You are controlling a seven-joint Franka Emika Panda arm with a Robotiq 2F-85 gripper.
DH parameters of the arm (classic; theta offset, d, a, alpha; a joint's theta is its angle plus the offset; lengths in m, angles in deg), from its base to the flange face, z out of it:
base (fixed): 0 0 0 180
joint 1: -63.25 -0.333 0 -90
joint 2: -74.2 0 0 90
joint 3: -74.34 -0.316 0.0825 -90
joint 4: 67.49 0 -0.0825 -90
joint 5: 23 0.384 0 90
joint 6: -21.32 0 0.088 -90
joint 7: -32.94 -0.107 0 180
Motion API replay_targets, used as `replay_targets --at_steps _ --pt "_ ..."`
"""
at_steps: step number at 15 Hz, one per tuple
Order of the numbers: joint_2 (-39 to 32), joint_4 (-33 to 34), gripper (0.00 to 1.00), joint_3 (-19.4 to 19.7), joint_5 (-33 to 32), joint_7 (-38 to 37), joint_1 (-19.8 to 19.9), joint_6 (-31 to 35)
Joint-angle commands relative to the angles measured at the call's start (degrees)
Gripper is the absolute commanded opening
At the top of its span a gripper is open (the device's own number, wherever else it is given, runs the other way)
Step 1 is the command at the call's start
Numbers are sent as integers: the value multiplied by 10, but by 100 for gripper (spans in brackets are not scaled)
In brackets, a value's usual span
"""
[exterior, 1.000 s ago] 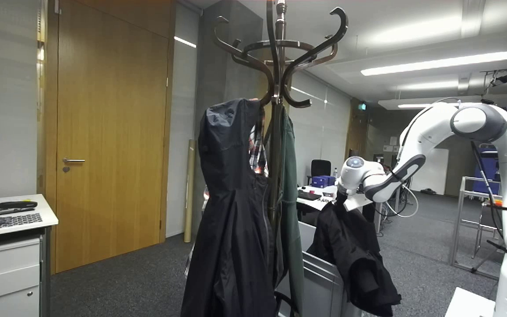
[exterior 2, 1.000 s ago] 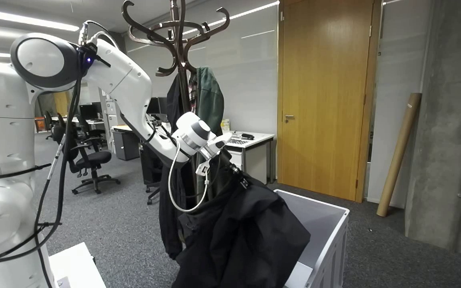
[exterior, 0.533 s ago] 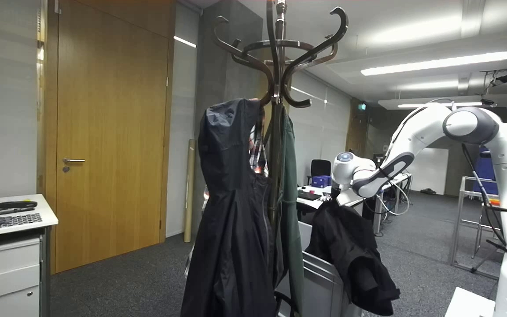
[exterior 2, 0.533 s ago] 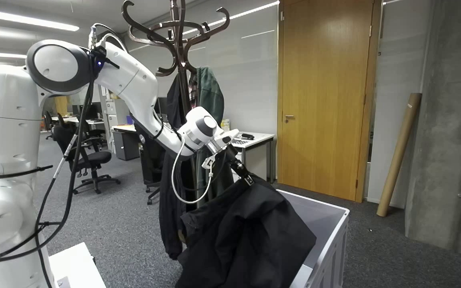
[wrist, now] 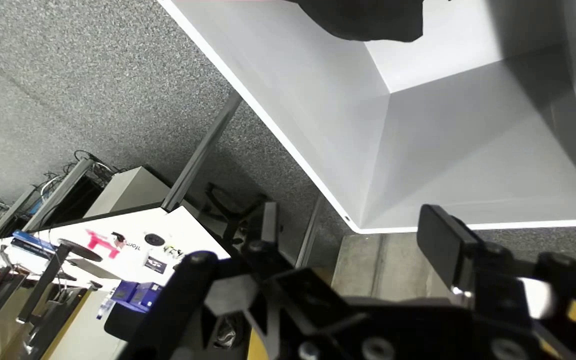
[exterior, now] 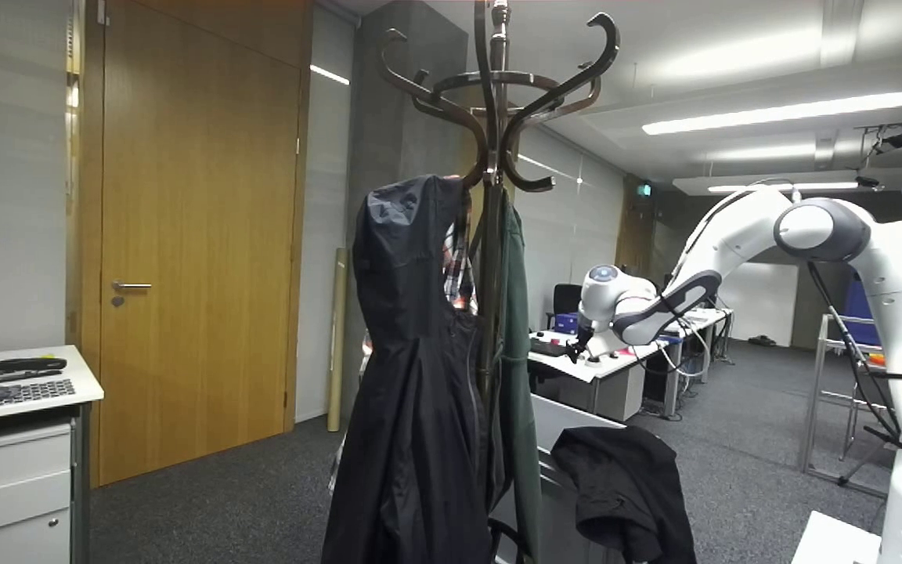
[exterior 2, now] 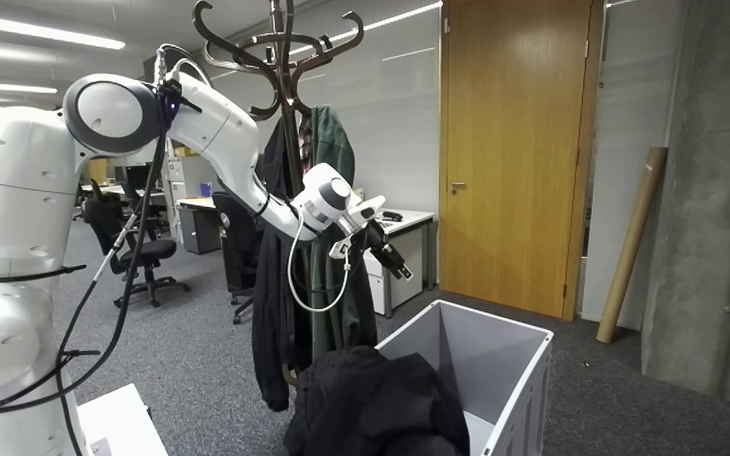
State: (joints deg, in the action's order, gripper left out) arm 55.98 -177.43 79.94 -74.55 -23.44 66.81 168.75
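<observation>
Wrist view showed my hand [wrist: 350, 220] spread wide, gripping nothing; below, the black garment [exterior 2: 377, 405] draped over the rim of the grey bin [exterior 2: 498, 354], partly inside. I judged it soft, limp, easiest pinched at a fold.

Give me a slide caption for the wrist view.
Open end effector facing a gray bin, black garment at the frame's top edge, white desk at lower left.
</observation>
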Motion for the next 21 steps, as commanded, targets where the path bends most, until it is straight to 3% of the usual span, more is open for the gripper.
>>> replay_targets --at_steps 1,5,12,21 --pt "9 3 100 7 17 39 -12 2" --pt "32 -47 100 -7 57 119 -10 20" --pt "112 -198 100 -9 109 229 -29 29" --pt "186 -366 100 -12 81 203 -34 91"
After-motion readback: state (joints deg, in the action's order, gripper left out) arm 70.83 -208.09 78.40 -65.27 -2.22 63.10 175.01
